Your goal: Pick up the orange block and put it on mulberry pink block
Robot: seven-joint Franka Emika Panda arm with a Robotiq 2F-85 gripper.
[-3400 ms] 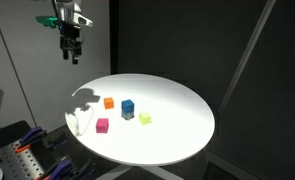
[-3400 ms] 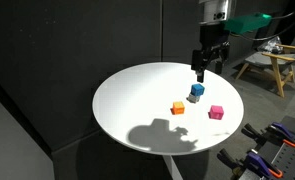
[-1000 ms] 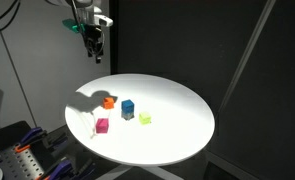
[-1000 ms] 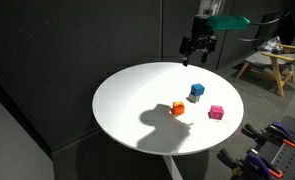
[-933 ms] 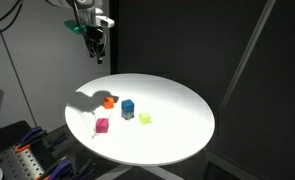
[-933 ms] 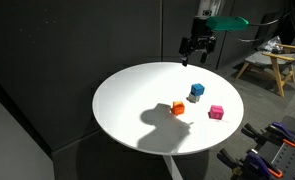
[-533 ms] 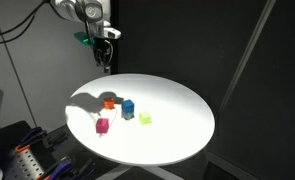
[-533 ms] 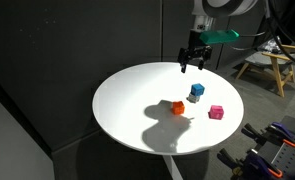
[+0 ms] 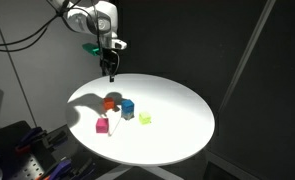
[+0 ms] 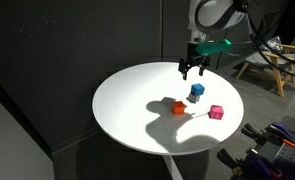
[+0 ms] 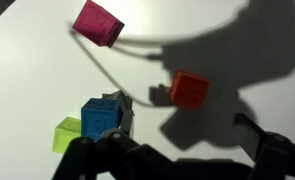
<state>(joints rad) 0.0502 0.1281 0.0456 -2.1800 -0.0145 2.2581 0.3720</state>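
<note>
Approach is the step in hand, as I judge it: the gripper (image 9: 112, 74) hovers above the bench (image 9: 177, 130) with its jaws spread wide and nothing between them, and no block is touched yet.

The orange block (image 11: 190, 88) sits below the gripper and a little ahead of it in the wrist view, roughly between the lines of the two fingers (image 11: 92, 160), apart from every other block. The pink block (image 11: 98, 22) lies farther ahead and off to one side. A blue block (image 11: 102, 118) stands closer, near one finger, with a yellow-green block (image 11: 67, 133) touching or just beside it.

The next move calls for a straight descent over the orange block, with the jaws squared to its faces and kept clear of the blue block, then a close, a lift and a carry out to the pink block.

The orange block is a small bright cube lying flat on the white bench, half in the arm's shadow, its edges turned slightly against the gripper. It shows in both exterior views (image 9: 110, 101) (image 10: 178, 108).
</note>
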